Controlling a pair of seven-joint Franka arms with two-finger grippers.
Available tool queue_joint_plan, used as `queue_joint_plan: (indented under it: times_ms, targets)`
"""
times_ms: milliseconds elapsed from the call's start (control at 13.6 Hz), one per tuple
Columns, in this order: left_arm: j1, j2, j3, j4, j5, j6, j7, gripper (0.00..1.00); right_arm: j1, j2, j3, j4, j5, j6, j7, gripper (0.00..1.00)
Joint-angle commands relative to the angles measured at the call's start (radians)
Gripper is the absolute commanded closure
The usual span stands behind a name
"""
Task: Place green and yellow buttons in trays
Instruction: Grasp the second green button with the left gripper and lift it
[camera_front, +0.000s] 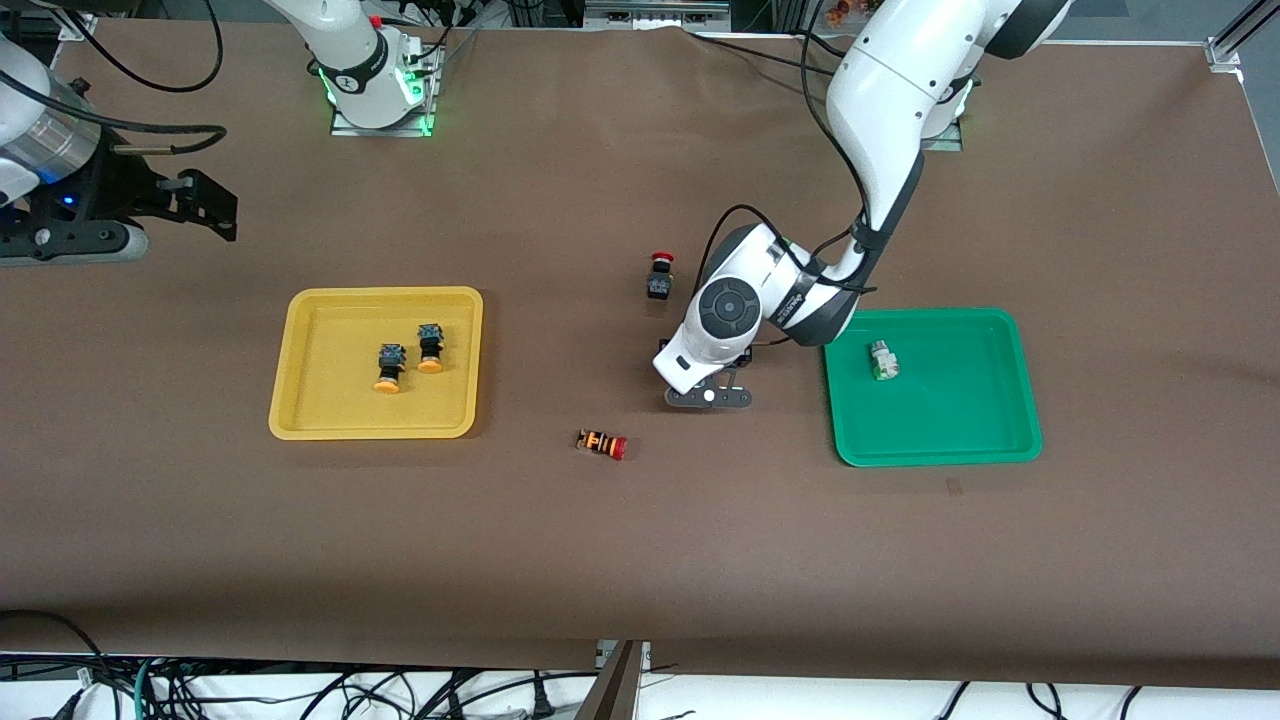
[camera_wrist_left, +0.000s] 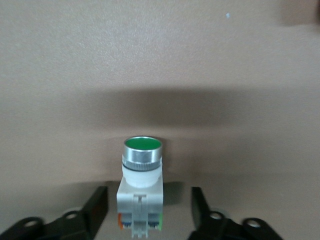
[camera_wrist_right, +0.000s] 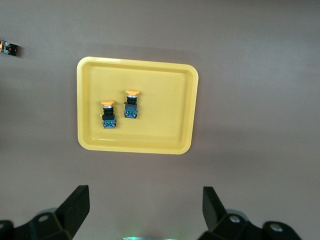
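Left gripper (camera_front: 709, 396) is down at the brown table (camera_front: 640, 560), between the green plastic tray (camera_front: 1010, 440) and the orange-striped red-capped switch (camera_front: 602, 443). Its fingers (camera_wrist_left: 97, 205) are spread, one each side of a whitish-grey switch with a round green cap (camera_wrist_left: 142, 187). That switch lies on the table between them, not touching either finger, cap pointing away from the wrist. It is hidden under the arm in the front view.

Second grey-bodied green switch (camera_front: 882, 360) lies inside the green tray, toward the end nearest the left arm's wrist.

Yellow plastic tray (camera_front: 290, 420) sits toward the right arm's end of the table. Two black-bodied switches with orange-yellow caps lie in it side by side, apart, caps toward the front camera: first yellow-capped switch (camera_front: 389, 367), second yellow-capped switch (camera_front: 431, 348).

Right gripper (camera_front: 205, 205) waits up in the air, off past the yellow tray at its own end of the table; fingers (camera_wrist_right: 75, 205) spread wide, nothing between them.

Black-bodied red-capped switch (camera_front: 659, 277) is on the table, farther from the front camera than the left gripper, outside both trays.
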Motion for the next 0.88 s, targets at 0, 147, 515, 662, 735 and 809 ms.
queue_joint_plan:
  times_ms: [0,147,515,662,735,809]
  targets:
    - [0.002,-0.011,0.012,0.005,0.002,-0.004,-0.009,1.0,-0.006,0.009,-0.037,0.017,0.072,-0.043,-0.001,0.0]
    - [0.027,-0.057,0.03,0.006,0.004,-0.069,0.003,1.0,-0.006,0.011,-0.082,0.017,0.112,-0.043,-0.018,0.0]
    - [0.253,-0.175,0.04,0.008,0.105,-0.404,0.361,1.0,-0.005,0.012,-0.085,0.019,0.067,-0.04,-0.03,0.0]
    - [0.361,-0.171,0.038,-0.003,0.168,-0.421,0.529,1.0,-0.005,0.017,-0.085,0.02,0.054,-0.04,-0.064,0.0]
    - [0.398,-0.164,0.04,-0.018,0.183,-0.413,0.576,1.0,-0.003,0.022,-0.086,0.02,0.057,-0.041,-0.066,0.0]
    - [0.429,-0.157,0.04,-0.033,0.194,-0.401,0.586,1.0,0.002,0.026,-0.086,0.02,0.056,-0.041,-0.06,0.0]
